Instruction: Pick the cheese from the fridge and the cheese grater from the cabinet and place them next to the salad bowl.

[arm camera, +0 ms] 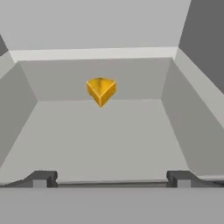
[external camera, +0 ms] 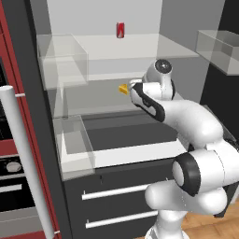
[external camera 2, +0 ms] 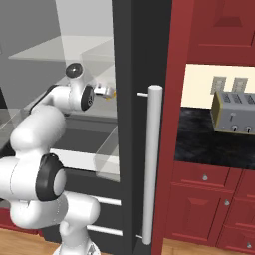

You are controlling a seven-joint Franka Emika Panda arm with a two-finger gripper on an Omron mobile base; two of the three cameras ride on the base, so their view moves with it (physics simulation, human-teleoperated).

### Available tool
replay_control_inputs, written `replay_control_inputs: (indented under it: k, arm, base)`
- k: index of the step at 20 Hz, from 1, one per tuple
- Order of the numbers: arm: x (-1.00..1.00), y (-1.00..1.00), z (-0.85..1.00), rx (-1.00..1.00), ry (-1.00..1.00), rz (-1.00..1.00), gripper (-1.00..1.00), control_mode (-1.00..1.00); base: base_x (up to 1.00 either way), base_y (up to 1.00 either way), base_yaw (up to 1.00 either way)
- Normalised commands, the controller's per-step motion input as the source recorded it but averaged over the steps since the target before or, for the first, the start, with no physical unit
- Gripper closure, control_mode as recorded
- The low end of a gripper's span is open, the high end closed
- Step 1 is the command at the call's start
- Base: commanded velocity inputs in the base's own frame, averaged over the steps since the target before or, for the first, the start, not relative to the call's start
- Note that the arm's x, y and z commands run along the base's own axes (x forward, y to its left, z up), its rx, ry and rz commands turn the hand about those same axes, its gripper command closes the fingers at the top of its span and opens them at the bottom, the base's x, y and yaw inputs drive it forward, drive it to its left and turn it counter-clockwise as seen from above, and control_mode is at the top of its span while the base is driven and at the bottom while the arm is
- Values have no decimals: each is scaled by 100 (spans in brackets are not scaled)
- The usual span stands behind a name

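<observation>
- Gripper (arm camera: 109,178) sits at the bottom of the hand view with its two dark fingertips (arm camera: 41,178) spread wide apart and nothing between them.
- Straight ahead of it, a little above centre in the hand view, the cheese (arm camera: 101,90) rests on the pale fridge shelf (arm camera: 105,135), well apart from the fingers.
- In the left base view the cheese (external camera: 123,88) shows just left of the arm's wrist, mid-frame, inside the fridge (external camera: 116,56).
- Its pointed end faces the gripper, so the wedge seems to run along the approach line; I judge a straight push forward would bring the fingers to either side.
- A small red can (external camera: 120,30) stands on the shelf above, near the top of the left base view.
</observation>
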Motion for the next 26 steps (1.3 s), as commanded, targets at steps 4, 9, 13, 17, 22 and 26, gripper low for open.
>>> replay_control_inputs:
  k: [4,9,13,17,22,26]
  arm:
    - [49,17,-35,0,0,0,-100,-100]
    - [37,14,-34,0,0,0,-100,-100]
    - [37,17,-32,0,0,0,-100,-100]
    - [42,4,-10,0,0,0,-100,-100]
    - [49,0,-1,0,0,0,-100,-100]
    - [56,0,-14,0,0,0,-100,-100]
  base:
    - [0,0,0]
    - [0,0,0]
    - [0,0,0]
    - [0,0,0]
    - [0,0,0]
    - [0,0,0]
